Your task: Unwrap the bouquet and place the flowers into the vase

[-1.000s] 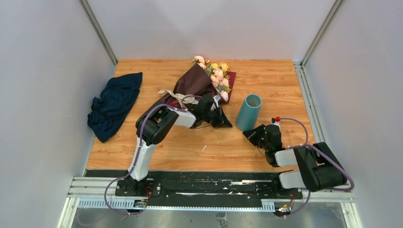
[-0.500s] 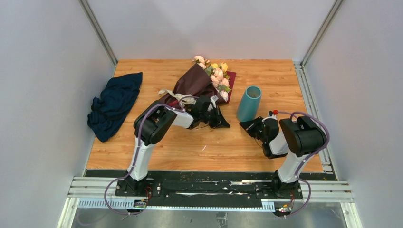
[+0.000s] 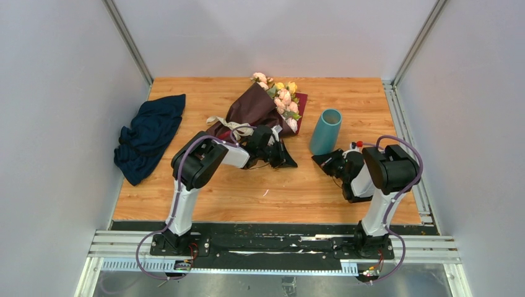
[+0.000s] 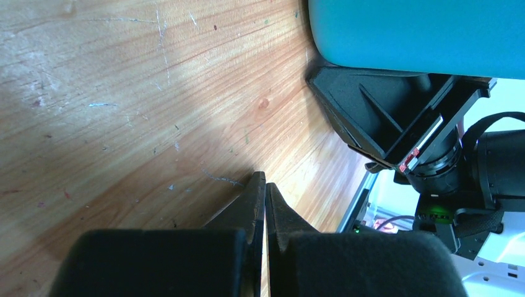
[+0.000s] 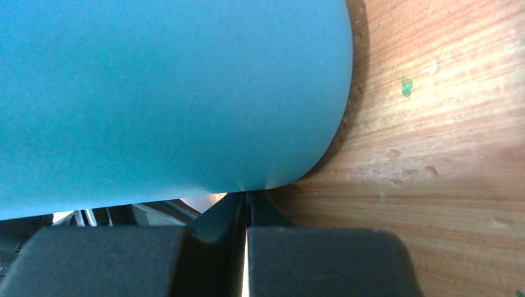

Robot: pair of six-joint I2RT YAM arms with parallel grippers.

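Teal vase (image 3: 325, 131) is standing just ahead of right end effector (image 3: 317, 160), jaws together; left end effector (image 3: 292, 163), likewise together, is sitting beside bouquet (image 3: 257, 108); cloth (image 3: 148, 136) far left.

A robotics lab test cell — a wood-grain tabletop (image 3: 347, 99) boxed in by plain white panels (image 3: 56, 124) on aluminium posts (image 3: 128, 40) at upper left and upper right, with a left arm (image 3: 198, 164) and a right arm (image 3: 387, 167) bolted to a black mounting rail (image 3: 266, 238) along the bottom edge.
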